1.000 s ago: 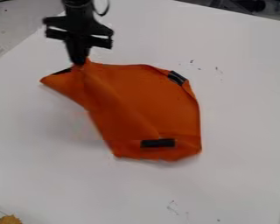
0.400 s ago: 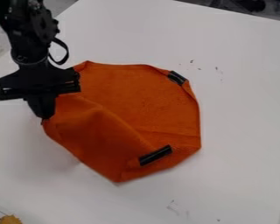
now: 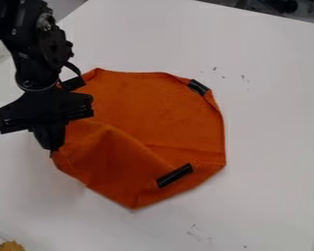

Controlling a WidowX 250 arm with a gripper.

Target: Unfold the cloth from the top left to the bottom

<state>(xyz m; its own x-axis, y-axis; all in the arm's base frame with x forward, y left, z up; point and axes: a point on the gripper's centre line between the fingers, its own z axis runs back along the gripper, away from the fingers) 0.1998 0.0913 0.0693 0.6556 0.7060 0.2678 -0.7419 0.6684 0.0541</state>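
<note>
At the left edge of the cloth [image 3: 160, 105], the pincer [image 3: 53, 150] is closed, with the cloth's rim pinched between its tips. From there the cloth is spread mostly to the pincer's right in the view, over the white table [image 3: 271, 127]. It is plain orange, with an uneven, many-sided outline. Just beside the pincer, the fabric is raised into a soft hump, and from this a slanting ridge is carried down and to the right. Below the ridge a darker, shaded slope is formed, ended by a blunt corner low and to the right of the pincer.

Near the lower end of the ridge, a black strip [image 3: 174, 175] is set at a tilt. Above and right of the ridge, a broad, flatter area is marked by faint mottling and a thin crease. Farther off, up and to the right of the pincer, a second black strip [image 3: 199, 87] is seen at the cloth's edge, where a narrow margin is turned over. Beyond that, small dark marks [image 3: 243, 76] are scattered on the table. Well below the pincer, a yellowish object [image 3: 12, 246] is partly cut off by the view's bottom edge.
</note>
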